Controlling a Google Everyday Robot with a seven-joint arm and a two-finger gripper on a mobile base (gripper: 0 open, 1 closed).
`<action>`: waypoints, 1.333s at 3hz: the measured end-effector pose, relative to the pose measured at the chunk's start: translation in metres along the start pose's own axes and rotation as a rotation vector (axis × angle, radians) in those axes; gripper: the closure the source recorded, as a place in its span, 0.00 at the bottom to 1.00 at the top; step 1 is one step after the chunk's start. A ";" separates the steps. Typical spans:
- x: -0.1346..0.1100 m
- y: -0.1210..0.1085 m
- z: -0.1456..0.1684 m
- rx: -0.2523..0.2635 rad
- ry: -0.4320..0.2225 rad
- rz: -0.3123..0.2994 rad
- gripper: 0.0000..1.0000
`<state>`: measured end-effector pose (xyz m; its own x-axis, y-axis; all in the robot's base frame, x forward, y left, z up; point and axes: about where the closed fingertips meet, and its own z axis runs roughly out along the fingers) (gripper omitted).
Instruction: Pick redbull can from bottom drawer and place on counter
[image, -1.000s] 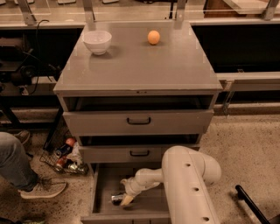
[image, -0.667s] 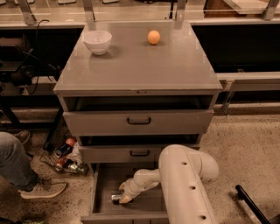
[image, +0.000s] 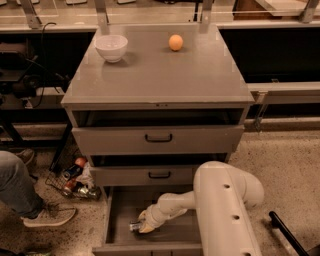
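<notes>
the gripper (image: 144, 226) is down in the open bottom drawer (image: 122, 206), right at the redbull can (image: 135, 226) — it has clamped the can; lifting it onto the counter (image: 160, 75) is not yet done.

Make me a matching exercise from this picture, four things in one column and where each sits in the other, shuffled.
1 white bowl
2 orange ball
3 redbull can
4 pincer

A held inside the bottom drawer
B counter, far left
C down inside the drawer, closed around the can
D counter, far side, right of the bowl

Pairs: 1-B, 2-D, 3-A, 4-C
</notes>
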<state>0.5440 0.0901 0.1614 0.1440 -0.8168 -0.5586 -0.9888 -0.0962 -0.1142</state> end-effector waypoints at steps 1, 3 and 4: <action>-0.002 0.001 -0.062 0.049 0.010 -0.017 1.00; -0.024 0.014 -0.163 0.090 0.056 -0.088 1.00; -0.024 0.014 -0.163 0.090 0.056 -0.088 1.00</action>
<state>0.5204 0.0158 0.3071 0.2254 -0.8381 -0.4969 -0.9645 -0.1198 -0.2355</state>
